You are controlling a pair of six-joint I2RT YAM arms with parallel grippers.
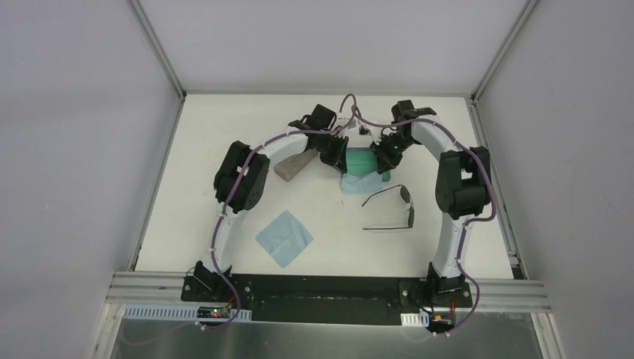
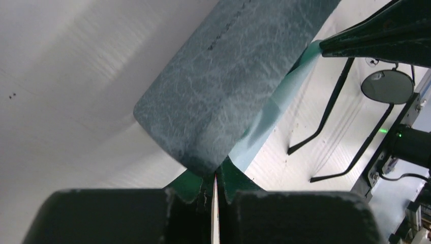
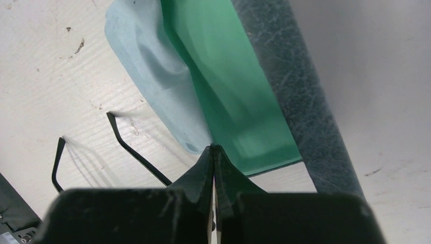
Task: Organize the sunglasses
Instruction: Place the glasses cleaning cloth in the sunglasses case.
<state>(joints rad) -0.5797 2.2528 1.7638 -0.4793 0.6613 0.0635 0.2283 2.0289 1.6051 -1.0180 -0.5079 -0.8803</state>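
Note:
One pair of sunglasses [image 1: 392, 206] lies open on the table right of centre; a dark lens [image 2: 387, 86] shows in the left wrist view and thin arms [image 3: 134, 152] in the right wrist view. A blue case [image 1: 362, 161] with green lining [image 3: 228, 86], a light blue cloth [image 1: 351, 185] over its front edge, sits at the back centre. My left gripper [image 1: 336, 154] [image 2: 215, 175] is shut, tips against the case's rounded end [image 2: 203, 152]. My right gripper [image 1: 383, 161] [image 3: 212, 147] is shut, tips at the green flap's corner pinching the cloth's edge. Nothing shows between the left jaws.
A beige case [image 1: 293, 166] lies left of the blue one, under the left arm. A second light blue cloth [image 1: 284, 238] lies flat at the front left of centre. White walls enclose the table on three sides.

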